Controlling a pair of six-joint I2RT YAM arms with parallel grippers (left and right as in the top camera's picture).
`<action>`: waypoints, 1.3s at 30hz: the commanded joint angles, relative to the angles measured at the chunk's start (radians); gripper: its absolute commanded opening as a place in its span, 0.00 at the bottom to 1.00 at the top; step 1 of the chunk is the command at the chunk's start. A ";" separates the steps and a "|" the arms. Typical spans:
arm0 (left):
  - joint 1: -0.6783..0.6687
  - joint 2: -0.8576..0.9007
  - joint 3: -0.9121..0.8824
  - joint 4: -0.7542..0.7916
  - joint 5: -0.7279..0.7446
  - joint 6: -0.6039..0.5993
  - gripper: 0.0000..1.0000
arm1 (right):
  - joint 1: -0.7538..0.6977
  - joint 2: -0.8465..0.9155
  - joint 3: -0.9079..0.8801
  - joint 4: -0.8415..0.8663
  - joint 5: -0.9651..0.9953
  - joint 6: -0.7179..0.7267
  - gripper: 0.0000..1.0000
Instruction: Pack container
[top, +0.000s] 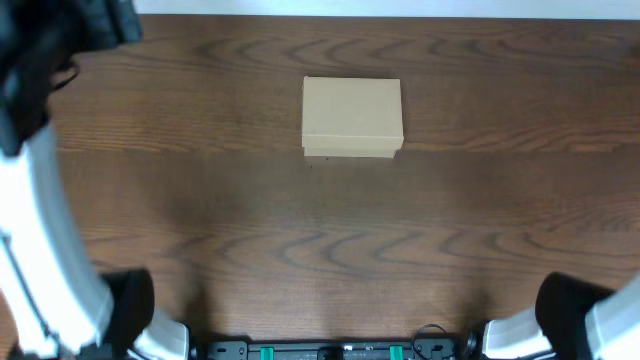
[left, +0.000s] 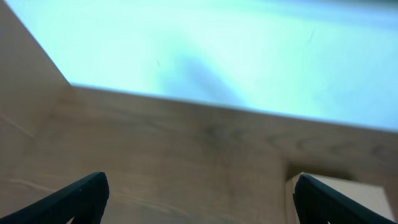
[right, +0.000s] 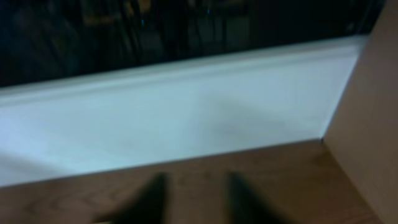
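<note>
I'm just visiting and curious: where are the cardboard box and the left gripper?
cardboard box (top: 352, 115), overhead view, middle of its top.
left gripper (left: 200, 183), left wrist view, midway between its fingertips.

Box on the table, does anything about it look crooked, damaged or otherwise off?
Nothing stands out. The box sits flat on the table with its lid closed and its edges roughly square with the wood grain. No dents or tears show from overhead, and nothing is spilled around it.

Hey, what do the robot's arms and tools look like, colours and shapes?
The left arm and right arm have white links with black joints. The left fingers are black, wedge-shaped; right fingers dark and blurred. Black cable loops near the bases.
</note>
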 joint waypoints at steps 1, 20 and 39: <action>0.004 -0.011 -0.003 -0.016 -0.048 0.015 0.96 | 0.000 -0.011 -0.002 -0.005 0.010 -0.001 0.99; 0.004 -0.014 -0.003 -0.217 -0.047 0.015 0.96 | 0.000 -0.029 -0.002 -0.277 0.010 -0.001 0.99; 0.004 -0.014 -0.003 -0.217 -0.047 0.015 0.96 | 0.000 -0.029 -0.003 -0.364 0.010 -0.001 0.99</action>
